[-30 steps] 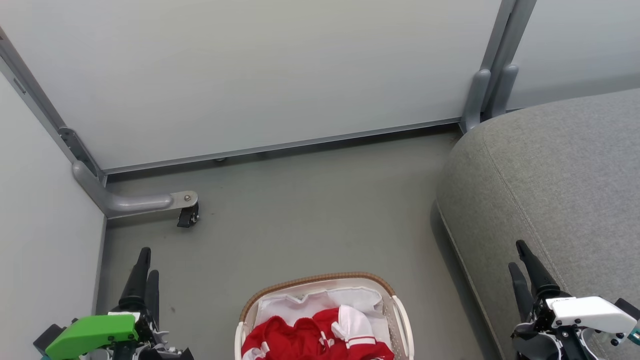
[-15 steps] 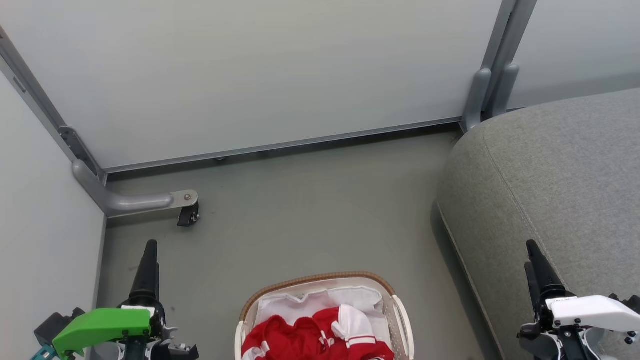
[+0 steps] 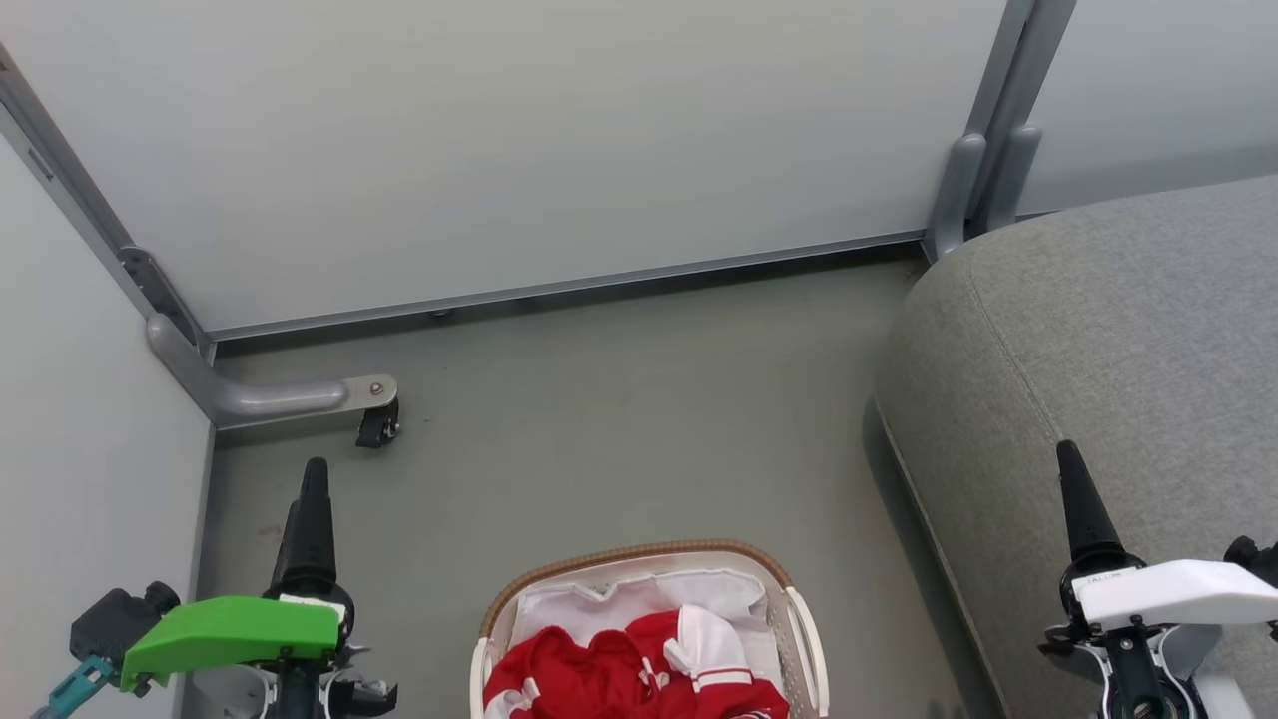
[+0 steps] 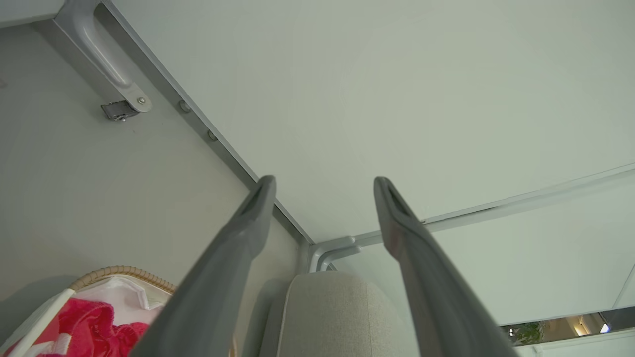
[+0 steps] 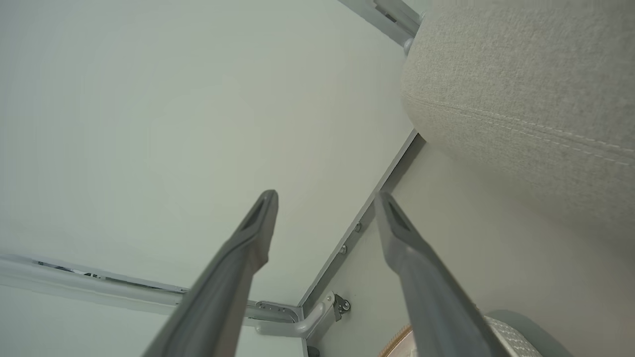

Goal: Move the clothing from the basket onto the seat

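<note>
The clothing (image 3: 609, 679) is lying bunched inside the basket (image 3: 639, 552), with red fabric and white parts showing uppermost against the white liner (image 3: 639, 604). The basket is standing on the floor (image 3: 619, 399) at the bottom centre of the head view. It is sitting near the seat (image 3: 1098, 330) but apart from it, and the seat is occupying the right side. The left gripper (image 3: 308, 489) is hanging left of the basket, with its fingers pointing toward the wall panel (image 3: 499, 150). In the left wrist view its fingers are standing spread with nothing between them. The right gripper (image 3: 1071, 464) is showing against the seat's near side in the head view. In the right wrist view its fingers are likewise standing spread and empty.
</note>
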{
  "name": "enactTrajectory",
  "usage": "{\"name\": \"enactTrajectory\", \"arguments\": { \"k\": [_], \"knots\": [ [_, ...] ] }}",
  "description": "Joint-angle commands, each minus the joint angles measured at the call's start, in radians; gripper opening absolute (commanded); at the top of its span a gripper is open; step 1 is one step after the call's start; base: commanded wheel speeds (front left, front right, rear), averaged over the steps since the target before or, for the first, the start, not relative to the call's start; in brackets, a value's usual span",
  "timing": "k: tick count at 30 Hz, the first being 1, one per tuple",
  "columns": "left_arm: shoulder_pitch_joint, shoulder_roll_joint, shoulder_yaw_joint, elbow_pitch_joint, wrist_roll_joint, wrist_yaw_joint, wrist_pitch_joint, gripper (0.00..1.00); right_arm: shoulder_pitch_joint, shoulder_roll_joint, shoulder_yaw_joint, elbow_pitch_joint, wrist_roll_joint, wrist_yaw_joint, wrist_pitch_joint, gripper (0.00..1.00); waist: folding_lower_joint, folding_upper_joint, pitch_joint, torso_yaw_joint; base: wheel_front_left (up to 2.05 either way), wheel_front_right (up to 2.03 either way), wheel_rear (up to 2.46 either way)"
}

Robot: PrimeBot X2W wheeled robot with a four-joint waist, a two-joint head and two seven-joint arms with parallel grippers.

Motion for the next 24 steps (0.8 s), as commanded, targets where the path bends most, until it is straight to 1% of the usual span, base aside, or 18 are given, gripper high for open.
{"name": "enactTrajectory", "arguments": {
  "k": [1,9,17,24],
  "knots": [
    [-0.018,0.006,-0.005,-0.021,0.047,0.006,-0.011,1.0,-0.02,-0.01,0.001,-0.029,-0.054,0.0,-0.013,1.0,0.0,-0.0001,0.001,0.001,0.0,0.0,0.0],
    [-0.009,0.006,-0.034,-0.037,0.196,0.02,-0.039,1.0,-0.003,-0.011,0.037,-0.072,-0.261,0.0,-0.041,1.0,0.0,-0.0001,0.003,0.004,0.0,0.0,0.0],
    [0.004,0.007,-0.055,-0.032,0.323,0.035,-0.064,1.0,0.006,-0.012,0.06,-0.078,-0.406,0.0,-0.066,1.0,0.0,-0.0001,0.004,0.007,0.0,0.0,0.0],
    [0.012,0.008,-0.07,-0.018,0.414,0.044,-0.084,1.0,0.01,-0.013,0.066,-0.076,-0.509,0.0,-0.088,1.0,0.0,-0.0001,0.005,0.01,0.0,0.0,0.0]
  ]
}}
